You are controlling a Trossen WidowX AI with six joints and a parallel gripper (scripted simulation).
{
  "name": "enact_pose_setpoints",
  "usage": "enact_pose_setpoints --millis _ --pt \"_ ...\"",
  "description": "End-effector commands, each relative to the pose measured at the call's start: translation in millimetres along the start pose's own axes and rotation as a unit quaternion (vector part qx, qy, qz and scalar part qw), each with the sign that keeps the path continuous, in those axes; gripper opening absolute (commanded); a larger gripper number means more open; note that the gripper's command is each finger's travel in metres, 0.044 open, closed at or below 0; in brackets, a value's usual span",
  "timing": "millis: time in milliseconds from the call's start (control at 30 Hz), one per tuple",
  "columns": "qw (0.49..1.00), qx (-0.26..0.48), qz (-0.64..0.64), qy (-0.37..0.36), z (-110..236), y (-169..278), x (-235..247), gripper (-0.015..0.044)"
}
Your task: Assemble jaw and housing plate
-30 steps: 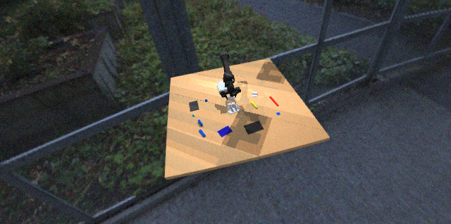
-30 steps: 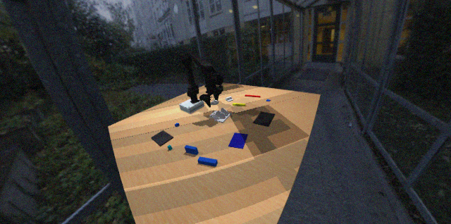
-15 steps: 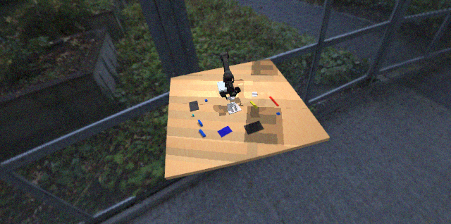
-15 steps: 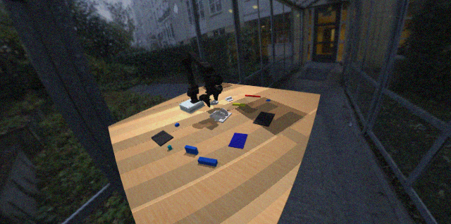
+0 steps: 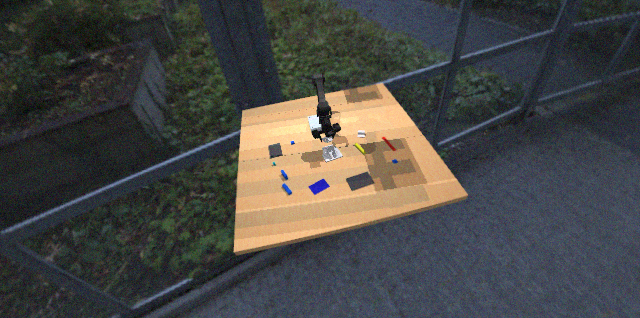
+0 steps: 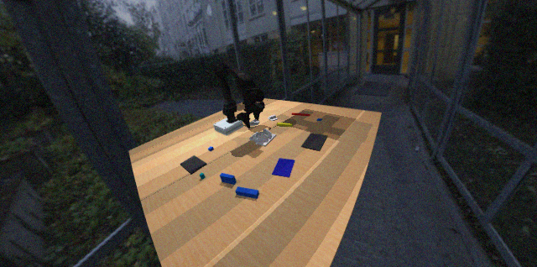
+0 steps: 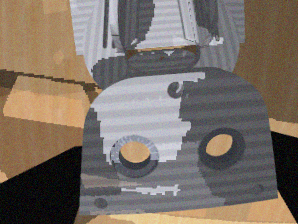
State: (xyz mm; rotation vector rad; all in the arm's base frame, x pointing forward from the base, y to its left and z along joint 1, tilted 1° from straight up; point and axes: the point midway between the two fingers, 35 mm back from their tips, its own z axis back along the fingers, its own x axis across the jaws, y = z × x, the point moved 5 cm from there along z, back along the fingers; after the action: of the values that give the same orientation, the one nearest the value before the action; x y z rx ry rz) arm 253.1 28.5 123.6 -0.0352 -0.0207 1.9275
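My gripper (image 5: 326, 134) (image 6: 252, 123) (image 7: 174, 149) is shut on the grey housing plate (image 7: 145, 107), a flat piece with a rounded far edge and two round holes. I hold it above the table, on the arm's side of the grey base (image 5: 332, 153) (image 6: 263, 137). In the wrist view the base and grey upright parts on it show just beyond the plate's rounded edge, partly covered by it. The jaws, their teeth and the pins are too small or hidden to tell apart. A small white piece (image 5: 361, 134) (image 6: 273, 117) lies apart on the table; I cannot tell what it is.
A yellow bar (image 5: 360, 148) (image 6: 284, 124) and a red bar (image 5: 389, 143) (image 6: 300, 114) lie beyond the base. Two dark squares (image 5: 275, 150) (image 5: 360, 181), a blue sheet (image 5: 319, 186) and blue blocks (image 5: 284, 174) (image 5: 287, 189) lie around it. A white box (image 6: 227, 126) is at the arm's foot.
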Motion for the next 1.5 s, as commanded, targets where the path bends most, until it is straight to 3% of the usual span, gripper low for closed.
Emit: enact_pose_setpoints --millis 0,967,1467 --pt "1.0 -0.002 0.002 -0.002 0.3 -0.8 -0.5 0.0351" --pt "1.0 -0.002 0.002 -0.002 0.0 -1.3 -0.7 0.0351" --pt "1.0 -0.002 0.002 -0.002 -23.7 -3.2 -1.1 0.0351"
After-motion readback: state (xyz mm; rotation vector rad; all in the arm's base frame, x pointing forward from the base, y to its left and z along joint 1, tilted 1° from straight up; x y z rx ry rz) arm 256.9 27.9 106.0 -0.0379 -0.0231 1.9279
